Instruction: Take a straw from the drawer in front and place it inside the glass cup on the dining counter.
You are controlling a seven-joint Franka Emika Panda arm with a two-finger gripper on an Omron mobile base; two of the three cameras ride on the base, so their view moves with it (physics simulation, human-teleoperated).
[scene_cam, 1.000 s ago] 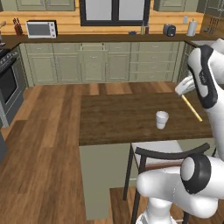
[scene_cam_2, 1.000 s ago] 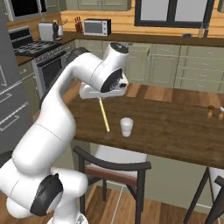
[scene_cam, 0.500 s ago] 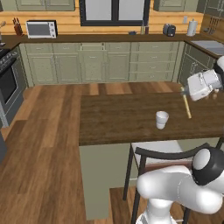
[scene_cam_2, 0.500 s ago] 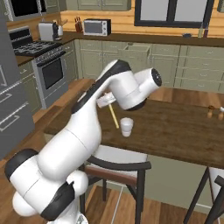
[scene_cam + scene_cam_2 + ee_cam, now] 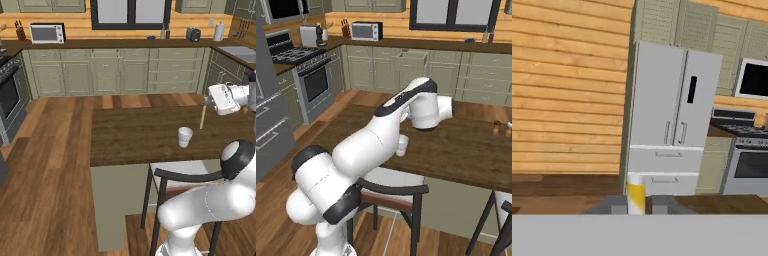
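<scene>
Now pinching the straw (image 5: 202, 116) upright in the gripper (image 5: 205, 102) beside the cup (image 5: 185, 136) (well off-centre): risking missing the rim, toppling it.

Microwave (image 5: 47, 33) on the far worktop, dark chair (image 5: 186, 176) near, fridge (image 5: 672, 120) opposite.

A pale yellow straw (image 5: 202, 117) was seen against the dark brown wood grain of the dining worktop (image 5: 135, 135), whose base was sage green. The glass cup (image 5: 185, 136) was rendered whitish and translucent. The tool (image 5: 206, 101) was shown in white with dark fingers (image 5: 614, 205). The wall cabinets (image 5: 120, 75) were sage green with silver handles, the floor (image 5: 45, 175) was a warm striped brown wood, and the refrigerator (image 5: 669, 120) was pale grey against honey-coloured log planks (image 5: 567, 85).
</scene>
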